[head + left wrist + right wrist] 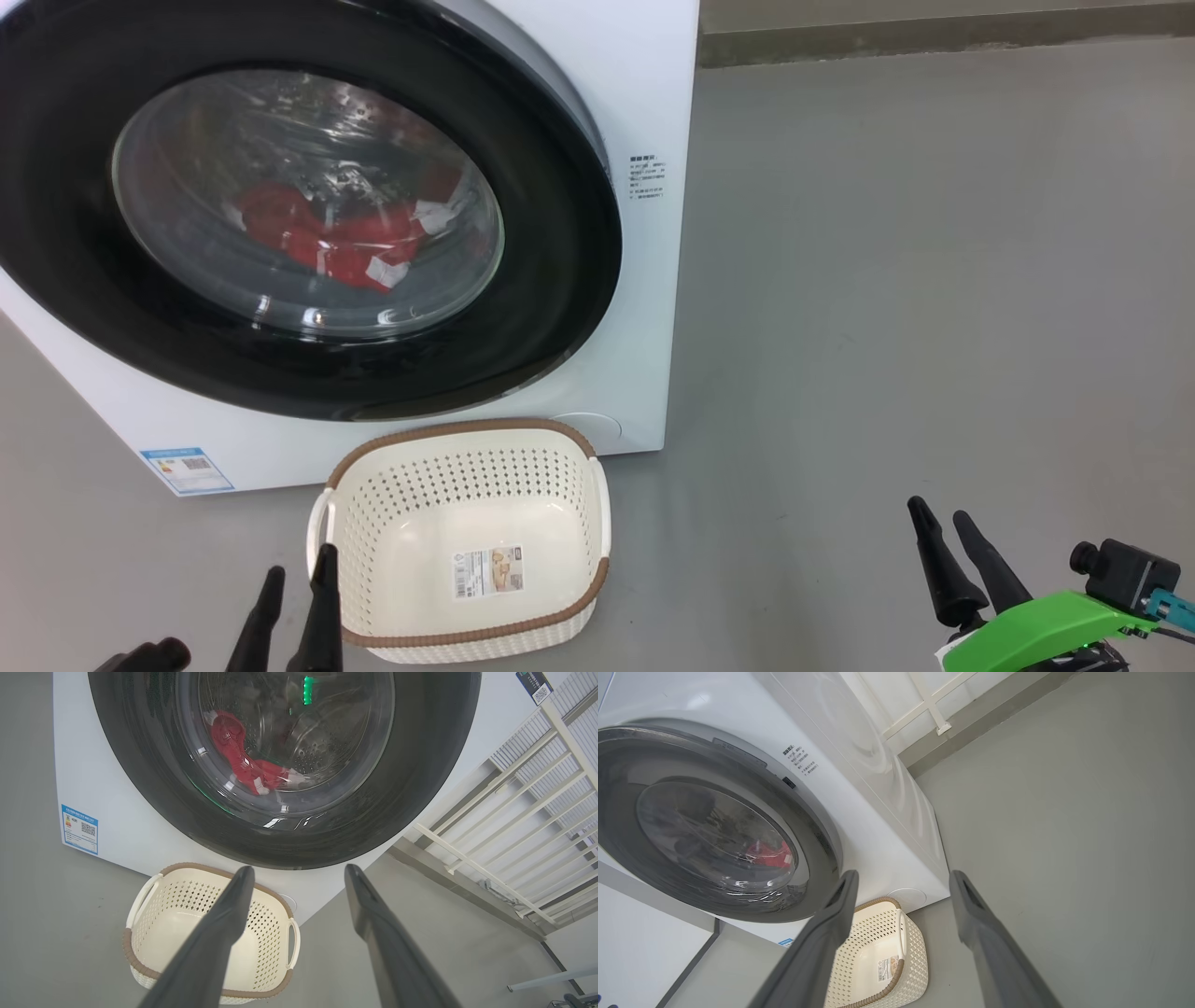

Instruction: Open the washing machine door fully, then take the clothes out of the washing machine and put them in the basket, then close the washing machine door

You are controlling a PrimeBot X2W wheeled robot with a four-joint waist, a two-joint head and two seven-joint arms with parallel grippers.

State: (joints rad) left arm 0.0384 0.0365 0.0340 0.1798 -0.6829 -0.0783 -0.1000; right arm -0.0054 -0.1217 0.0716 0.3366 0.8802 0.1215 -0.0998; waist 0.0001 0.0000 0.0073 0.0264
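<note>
Both left gripper point(299, 560) and right gripper point(938, 511) gape empty; best hook the shut door point(560, 280) by its rim, swinging wide over the basket point(457, 427).

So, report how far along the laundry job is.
Done: nothing yet. The washing machine door is shut, the red clothes lie behind its glass, and the basket holds none. In hand: nothing; the left end effector and right end effector are open, clear of the door. Left: open door, move clothes, close door.
</note>
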